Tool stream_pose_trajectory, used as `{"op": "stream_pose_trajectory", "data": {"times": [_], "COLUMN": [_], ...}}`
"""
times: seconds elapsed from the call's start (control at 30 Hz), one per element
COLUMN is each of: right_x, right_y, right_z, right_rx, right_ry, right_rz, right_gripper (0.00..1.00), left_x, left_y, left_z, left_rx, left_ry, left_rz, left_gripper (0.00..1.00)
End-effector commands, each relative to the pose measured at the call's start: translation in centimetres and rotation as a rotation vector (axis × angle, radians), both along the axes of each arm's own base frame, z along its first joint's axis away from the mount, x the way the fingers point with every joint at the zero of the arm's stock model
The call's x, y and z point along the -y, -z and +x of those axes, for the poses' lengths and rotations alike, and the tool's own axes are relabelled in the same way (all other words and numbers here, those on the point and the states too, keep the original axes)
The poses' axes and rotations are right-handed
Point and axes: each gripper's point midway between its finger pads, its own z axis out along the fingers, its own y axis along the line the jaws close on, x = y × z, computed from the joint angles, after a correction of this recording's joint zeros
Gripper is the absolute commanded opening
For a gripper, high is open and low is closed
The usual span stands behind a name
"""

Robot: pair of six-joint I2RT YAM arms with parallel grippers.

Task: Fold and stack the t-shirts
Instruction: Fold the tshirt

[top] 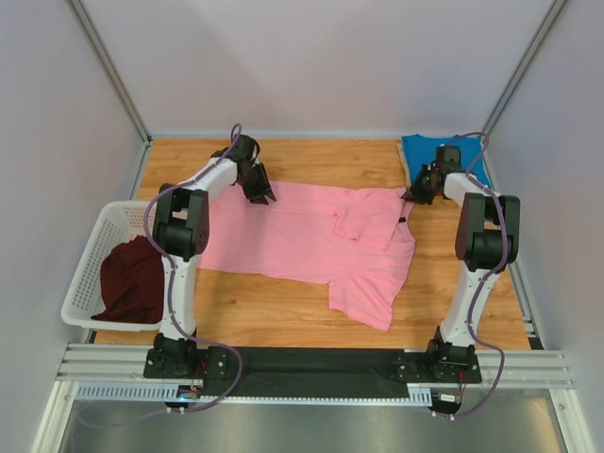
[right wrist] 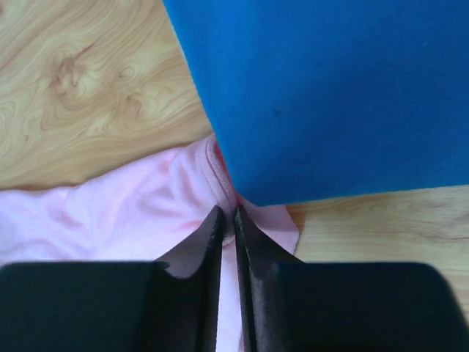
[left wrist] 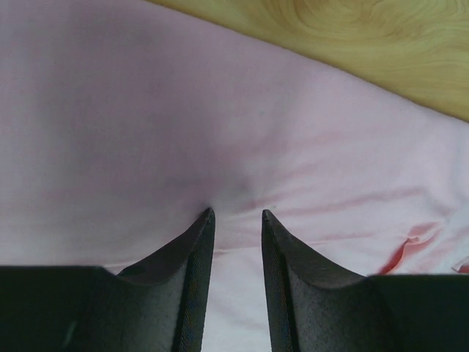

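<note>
From above there are three t-shirts. One pink t-shirt [top: 311,247] lies spread across the middle of the wooden table [top: 283,316]. One blue t-shirt [top: 420,151] lies folded at the far right corner. One maroon t-shirt [top: 132,278] sits crumpled in the single white basket [top: 87,257] at the left edge. Two arms reach out: the left gripper [top: 260,193] is at the pink shirt's far left edge, the right gripper [top: 415,194] at its far right corner, just beside the blue one. The left wrist view shows the left gripper [left wrist: 236,213] with its jaws partly apart, tips set down on the pink t-shirt [left wrist: 220,110] (the cloth puckers slightly there), and table [left wrist: 352,44] beyond. The right wrist view shows the right gripper [right wrist: 227,210] with jaws nearly together, pinching the shoulder of the pink t-shirt [right wrist: 124,205] where it meets the blue t-shirt [right wrist: 330,95], which overlaps it, on the table [right wrist: 80,81].
</note>
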Motion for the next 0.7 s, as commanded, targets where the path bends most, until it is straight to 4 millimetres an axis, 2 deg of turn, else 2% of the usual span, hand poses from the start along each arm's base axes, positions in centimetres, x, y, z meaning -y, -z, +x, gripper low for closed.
{"op": "stream_pose_trajectory", "data": {"times": [0.0, 0.03, 0.1, 0.13, 0.23, 0.33, 0.43, 0.5, 0.53, 0.57, 0.6, 0.63, 0.67], "right_x": [1.7, 2.4, 3.3, 3.5, 4.1, 3.5, 3.0, 3.1, 3.2, 3.1, 3.5, 3.4, 3.2], "right_y": [-0.9, -0.2, -0.5, 0.1, -0.5, -0.5, -2.1, -3.1, -4.9, -5.3, -5.8, -6.4, -6.8], "right_z": [2.0, 1.5, 1.1, 0.4, 0.7, 1.3, 1.6, 0.9, 0.6, -0.5, -1.3, -3.3, -4.3], "right_rx": [0.053, 0.031, 0.042, 0.030, 0.059, 0.057, 0.081, 0.077, 0.096, 0.043, 0.014, -0.045, -0.071], "right_ry": [0.058, 0.092, 0.149, 0.165, 0.197, 0.167, 0.146, 0.153, 0.162, 0.173, 0.197, 0.203, 0.199], "right_rz": [-0.048, -0.073, -0.082, -0.074, -0.071, -0.045, -0.025, -0.033, -0.038, -0.038, -0.061, -0.072, -0.090], "right_gripper": [0.10, 0.06, 0.00, 0.00, 0.00, 0.01, 0.09, 0.19, 0.24, 0.32, 0.34, 0.36, 0.37], "left_x": [-1.7, -2.1, -2.7, -3.0, -3.7, -2.8, -1.4, -1.0, -1.1, -1.3, -1.6, -2.2, -2.6], "left_y": [-0.1, 0.3, 1.1, 1.4, 2.2, 1.4, -1.0, -3.6, -4.6, -6.3, -7.5, -8.2, -10.3], "left_z": [0.8, 0.7, 0.2, 0.0, -0.5, -0.2, 0.1, 0.4, 0.4, -0.1, -0.1, -0.2, -0.5], "left_rx": [0.017, 0.009, -0.017, -0.024, -0.052, -0.023, 0.021, 0.061, 0.078, 0.090, 0.110, 0.130, 0.170], "left_ry": [-0.020, -0.033, -0.053, -0.061, -0.096, -0.086, -0.054, -0.032, -0.019, -0.013, -0.011, -0.007, -0.010], "left_rz": [0.045, 0.059, 0.075, 0.088, 0.105, 0.046, -0.040, -0.066, -0.063, -0.053, -0.041, -0.007, 0.003], "left_gripper": [0.40, 0.40, 0.40, 0.40, 0.40, 0.40, 0.42, 0.43, 0.43, 0.45, 0.45, 0.46, 0.47]}}
